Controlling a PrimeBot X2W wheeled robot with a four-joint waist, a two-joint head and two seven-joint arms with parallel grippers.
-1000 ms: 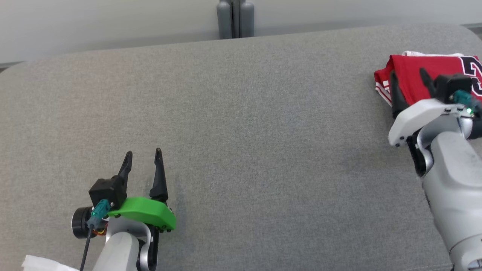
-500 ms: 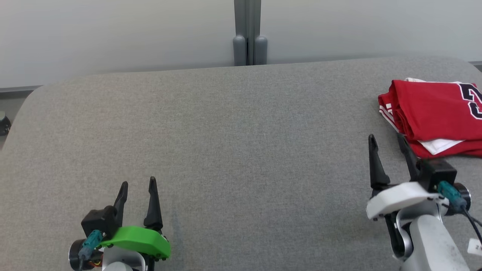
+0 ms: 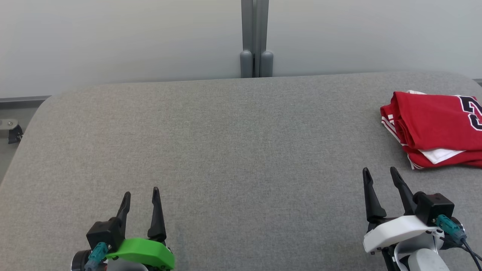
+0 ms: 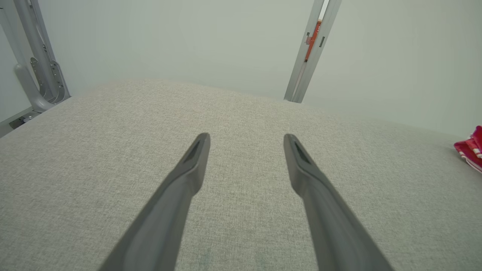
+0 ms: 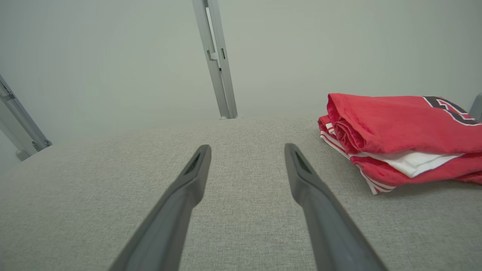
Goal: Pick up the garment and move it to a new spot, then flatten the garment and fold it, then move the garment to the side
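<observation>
While the folded red garment (image 3: 433,124) lies on the grey worktop (image 3: 226,150), the right gripper (image 3: 379,170) sits near it, jaws parted and empty; the left gripper (image 3: 141,192) is well apart from the garment, jaws likewise parted, holding nothing.

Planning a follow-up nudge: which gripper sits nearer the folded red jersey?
The right gripper, white-shelled, just short of the jersey; the green-shelled left gripper is far across the grey surface.

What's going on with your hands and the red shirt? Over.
Left hand, right hand open, empty. Red shirt folded, at right side. Nothing in the way.
</observation>
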